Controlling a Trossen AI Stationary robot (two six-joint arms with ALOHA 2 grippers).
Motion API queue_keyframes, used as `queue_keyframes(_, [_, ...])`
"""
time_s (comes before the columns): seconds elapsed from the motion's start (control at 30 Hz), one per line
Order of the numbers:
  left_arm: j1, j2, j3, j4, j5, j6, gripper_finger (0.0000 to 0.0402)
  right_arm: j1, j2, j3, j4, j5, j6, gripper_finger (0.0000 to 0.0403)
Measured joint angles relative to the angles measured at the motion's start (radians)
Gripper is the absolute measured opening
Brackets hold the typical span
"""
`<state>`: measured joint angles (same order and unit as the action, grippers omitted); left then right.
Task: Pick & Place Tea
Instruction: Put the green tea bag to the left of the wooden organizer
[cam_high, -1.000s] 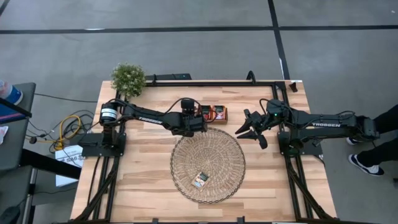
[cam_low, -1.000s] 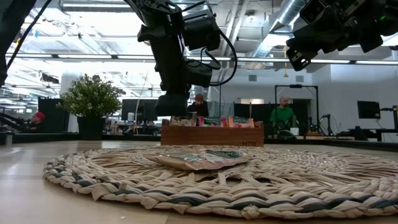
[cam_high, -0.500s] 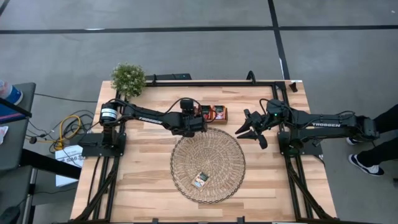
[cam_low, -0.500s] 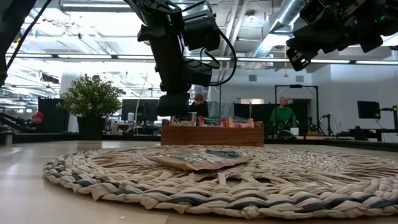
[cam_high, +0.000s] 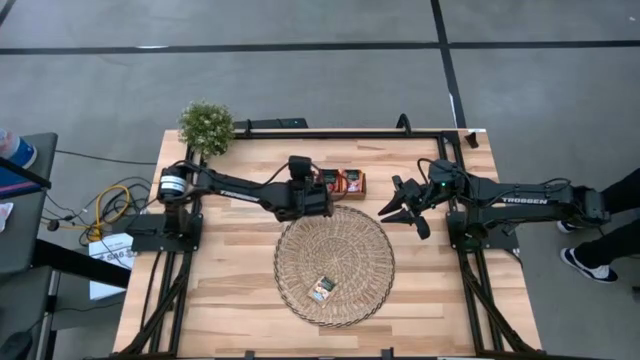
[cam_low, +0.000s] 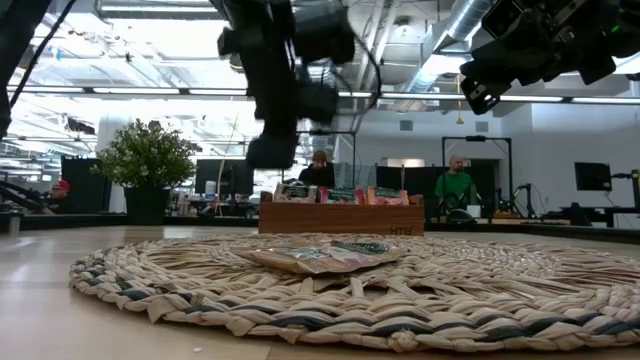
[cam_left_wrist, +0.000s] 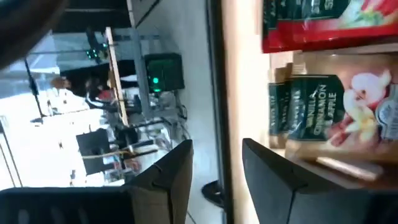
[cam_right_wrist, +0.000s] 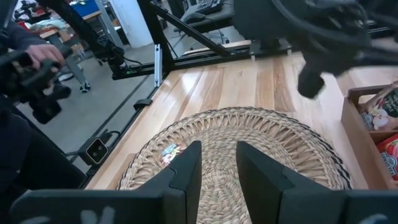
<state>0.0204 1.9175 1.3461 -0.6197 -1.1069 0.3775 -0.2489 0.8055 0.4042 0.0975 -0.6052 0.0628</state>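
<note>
Two arms over the table. Left gripper (cam_high: 312, 190) at the wooden tray's (cam_high: 343, 182) left end, fingers (cam_left_wrist: 171, 177) newly spread and empty after being pinched shut a second ago: likely a sachet just released into the tray. One tea sachet (cam_high: 321, 290) left on the wicker mat (cam_high: 334, 264); right gripper (cam_high: 404, 204) parked beyond, part-spread, empty.

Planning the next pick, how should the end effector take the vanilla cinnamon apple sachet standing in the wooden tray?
Grip the vanilla cinnamon apple sachet by its free upper edge, coming straight down from above: it seems to stand on edge in the wooden tray, so probably only that edge is reachable.
</note>
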Motion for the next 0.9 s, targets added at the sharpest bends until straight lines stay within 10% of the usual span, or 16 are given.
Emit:
queue_keyframes(0.13, [-0.052,-0.057,0.044,-0.002,0.12,0.023,0.0131,0.0,0.0,0.0,0.0,0.002,0.0,0.0092])
queue_keyframes(0.5, [-0.186,-0.172,0.065,-0.013,0.919,-0.159,0.0117,0.0,0.0,0.0,-0.015,0.002,-0.002,0.0092])
queue_keyframes(0.9, [-0.284,-0.128,0.063,0.075,0.988,-0.184,0.0117,0.0,0.0,0.0,-0.024,0.002,-0.002,0.0092])
